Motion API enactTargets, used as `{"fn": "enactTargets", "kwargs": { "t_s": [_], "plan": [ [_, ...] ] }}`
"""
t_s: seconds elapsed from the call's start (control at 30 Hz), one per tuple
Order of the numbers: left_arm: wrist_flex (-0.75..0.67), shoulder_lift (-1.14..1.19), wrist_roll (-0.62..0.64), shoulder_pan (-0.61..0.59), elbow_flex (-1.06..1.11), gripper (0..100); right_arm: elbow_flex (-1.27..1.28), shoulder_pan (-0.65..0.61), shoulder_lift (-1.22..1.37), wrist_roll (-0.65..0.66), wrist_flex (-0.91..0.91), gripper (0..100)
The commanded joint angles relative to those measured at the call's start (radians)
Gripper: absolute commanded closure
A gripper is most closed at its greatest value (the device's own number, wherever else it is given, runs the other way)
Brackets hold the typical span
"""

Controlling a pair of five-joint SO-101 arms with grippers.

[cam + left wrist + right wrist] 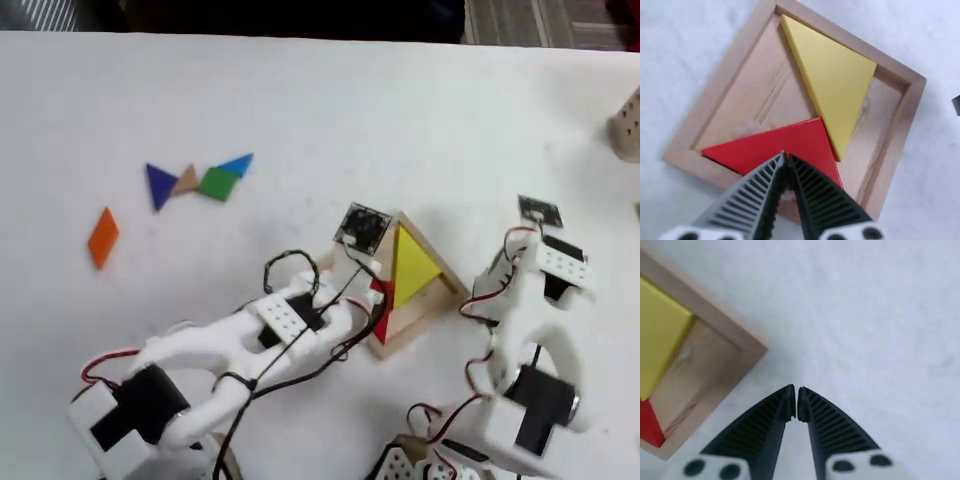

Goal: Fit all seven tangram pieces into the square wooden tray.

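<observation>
The left tool (787, 162) has its jaws closed to a narrow point and holds nothing. Its tip rests over the near edge of the red triangle (785, 145), which looks like a pushing pose: a closed tip can nudge a flat piece sideways where a pinch would find no hold. The right tool (796, 402) is closed too and empty. It hangs over bare surface (300, 100) just beside a corner of the tray (725, 347), probably parked there to leave the other arm room.

The tray (715, 100) sits between the two arms, turned so that it reads as a diamond in the high view. It is pale wood with a raised rim and a bare grained floor. Two big pieces lie in it. The red triangle sits at the near side, and whether it lies flat or rides up on the rim cannot be told. The yellow triangle (832, 82) runs along the far rim and touches the red one's tip. Both are flat and glossy.

Well apart, farther out on the surface, the other five wait: the orange piece (102, 237) alone, then the purple triangle (158, 184), tan triangle (186, 181), green square (218, 183) and blue triangle (238, 164) touching in a row. Most of the task looks undone.
</observation>
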Motion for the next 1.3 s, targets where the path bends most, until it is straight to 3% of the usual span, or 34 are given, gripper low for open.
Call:
{"fn": "enactTargets", "kwargs": {
  "t_s": [0.0, 0.13, 0.2, 0.3, 0.4, 0.57, 0.77, 1.1, 1.27],
  "plan": [
    [-0.015, -0.047, 0.000, -0.015, 0.003, 98, -0.040, -0.071, -0.199, 0.023, 0.099, 97.9],
    [-0.020, -0.047, 0.002, -0.042, 0.003, 98, -0.095, -0.186, -0.378, 0.015, 0.231, 96.5],
    [-0.020, -0.047, 0.003, -0.059, 0.003, 98, -0.106, -0.260, -0.406, -0.060, 0.265, 93.0],
    [-0.015, -0.047, 0.023, -0.068, 0.003, 98, -0.095, -0.331, -0.375, -0.218, 0.188, 90.4],
    [-0.015, -0.047, 0.026, -0.068, 0.003, 98, -0.078, -0.364, -0.277, -0.273, 0.084, 94.1],
    [-0.015, -0.047, 0.025, -0.068, 0.003, 98, -0.038, -0.483, -0.074, -0.273, -0.028, 97.8],
    [-0.015, -0.051, 0.023, -0.074, 0.003, 98, -0.078, -0.498, 0.067, -0.270, -0.108, 97.8],
    [-0.015, -0.058, 0.034, -0.277, -0.046, 98, -0.222, -0.587, 0.219, -0.276, -0.127, 97.6],
    [-0.017, -0.058, 0.064, -0.286, -0.048, 98, -0.276, -0.596, 0.292, -0.270, -0.125, 97.8]
  ]
}}
